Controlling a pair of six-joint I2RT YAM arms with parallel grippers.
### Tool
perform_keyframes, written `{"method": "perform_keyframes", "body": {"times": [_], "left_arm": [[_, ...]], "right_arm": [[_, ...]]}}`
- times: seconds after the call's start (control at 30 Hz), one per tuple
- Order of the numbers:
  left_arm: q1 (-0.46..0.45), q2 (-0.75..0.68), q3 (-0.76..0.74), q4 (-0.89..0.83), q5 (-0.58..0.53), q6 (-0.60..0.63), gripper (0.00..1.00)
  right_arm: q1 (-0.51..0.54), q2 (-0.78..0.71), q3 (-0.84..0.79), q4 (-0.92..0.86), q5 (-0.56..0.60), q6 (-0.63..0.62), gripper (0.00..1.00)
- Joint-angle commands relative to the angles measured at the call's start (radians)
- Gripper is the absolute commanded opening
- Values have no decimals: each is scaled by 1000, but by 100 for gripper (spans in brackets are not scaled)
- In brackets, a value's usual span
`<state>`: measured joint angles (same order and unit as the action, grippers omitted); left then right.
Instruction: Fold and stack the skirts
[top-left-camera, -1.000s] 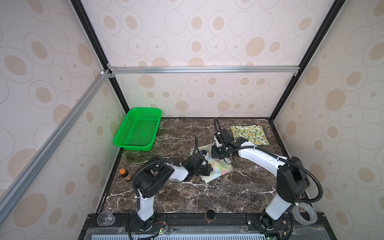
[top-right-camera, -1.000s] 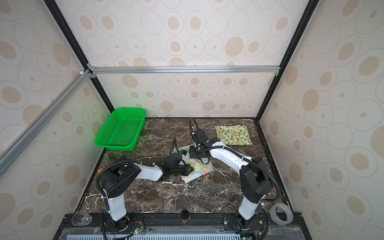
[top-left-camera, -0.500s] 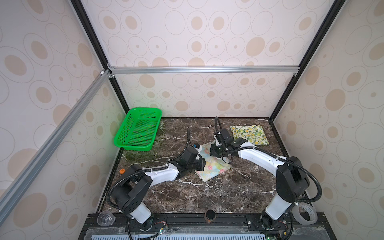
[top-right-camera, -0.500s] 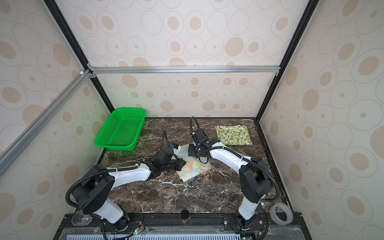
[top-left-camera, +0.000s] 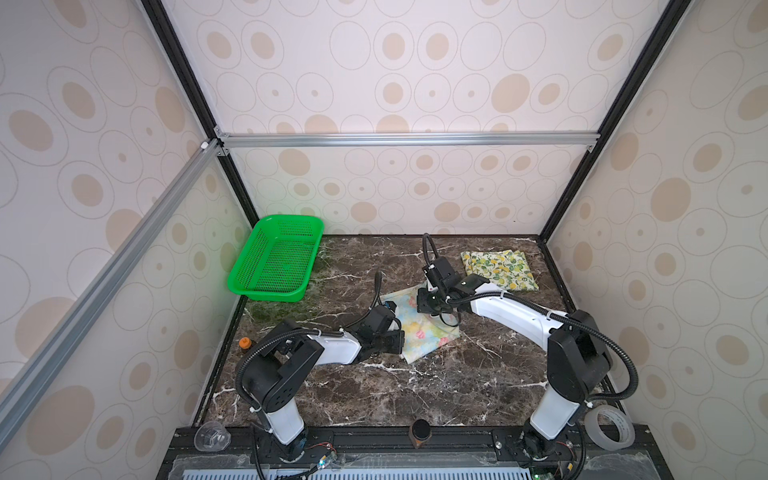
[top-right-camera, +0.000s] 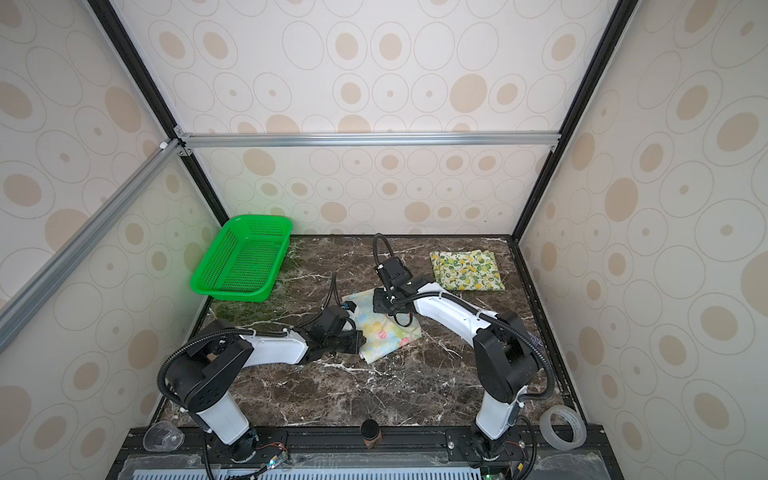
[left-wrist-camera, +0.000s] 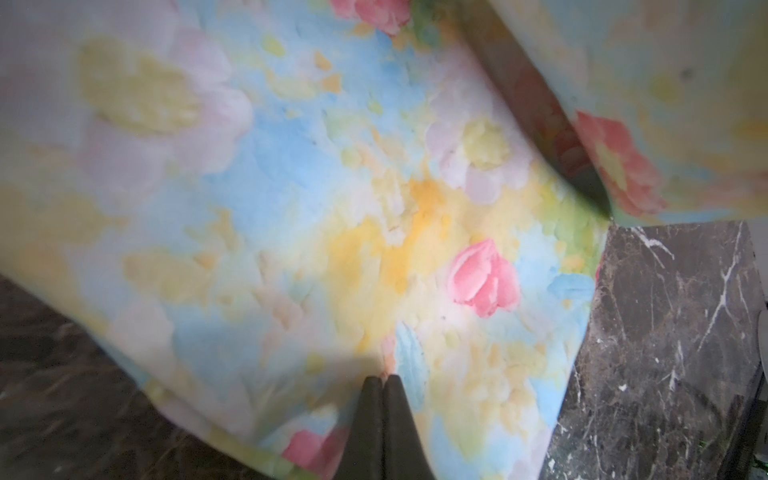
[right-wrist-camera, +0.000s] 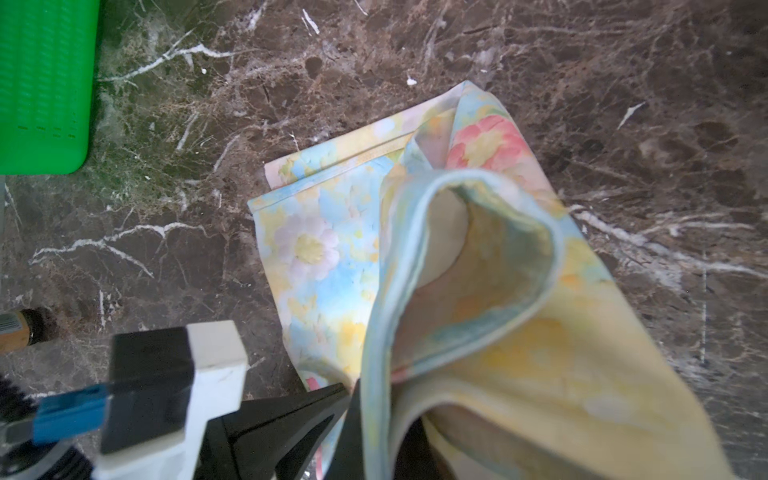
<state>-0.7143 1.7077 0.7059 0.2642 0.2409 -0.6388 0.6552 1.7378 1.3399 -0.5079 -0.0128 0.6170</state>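
Two skirts lie on the marble table (top-left-camera: 415, 399), well apart from each other. The lemon skirt (top-left-camera: 500, 270) sits folded flat in the far right corner, with neither arm touching it. The pastel flower skirt (top-left-camera: 428, 336) is in the middle, between the two arms, partly folded with one layer raised. The right gripper (right-wrist-camera: 353, 390) is clamped tight on that skirt's blue-edged hem, and the cloth hangs from it in an open loop above the flat layers. The left gripper (left-wrist-camera: 383, 379) has its two fingers pressed together, tips at the skirt's surface near its edge. I cannot tell whether any cloth is caught between them. One green basket (top-left-camera: 276, 259) stands at the far left with nothing in it. One orange-capped bottle (top-left-camera: 244, 343) is at the table's left edge, and one tape roll (top-left-camera: 609, 428) is at the front right.
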Motion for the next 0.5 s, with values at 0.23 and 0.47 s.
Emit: {"method": "perform_keyframes", "body": {"times": [0.23,0.47], "left_arm": [[-10,33,-71,73,13,-29,1],[-13,28,-86,92,10,-40,1]], "right_arm": [[61,79,63,-2,28,36,0],[88,118,46,55,-6,69,0]]}}
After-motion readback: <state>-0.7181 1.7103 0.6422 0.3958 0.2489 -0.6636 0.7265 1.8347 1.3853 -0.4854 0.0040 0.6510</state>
